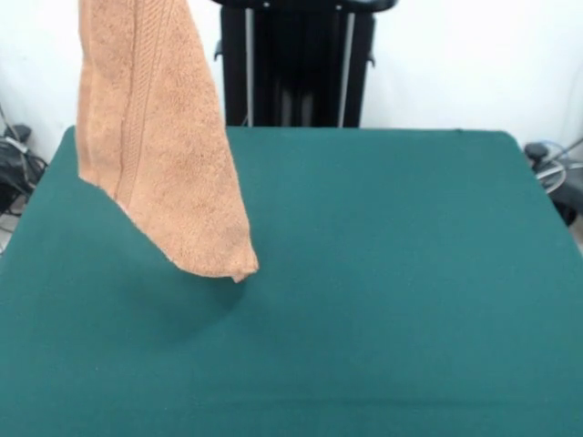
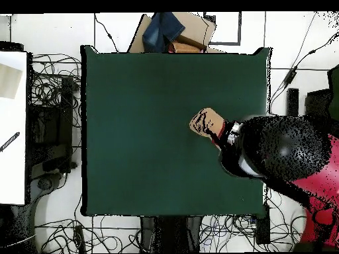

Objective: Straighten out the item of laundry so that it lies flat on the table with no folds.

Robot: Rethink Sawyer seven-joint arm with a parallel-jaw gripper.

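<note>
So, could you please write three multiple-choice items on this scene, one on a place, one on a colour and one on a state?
1. Where is the towel in the front view?
A. Spread across the table's middle
B. Hanging over the table's left part
C. Lying on the floor

2. What colour is the table top?
A. Dark green
B. White
C. Red

3. What state is the towel in?
A. Flat with no folds
B. Rolled into a tight ball on the table
C. Lifted and draped, narrowing to a low corner

Answers:
1 B, as the cloth comes down from the top edge at the picture's left.
2 A, as the whole top is dark green in both views.
3 C, as it hangs in long folds. The overhead view shows the arm above the table's edge with the towel under its end; the gripper itself can be made out.
</note>
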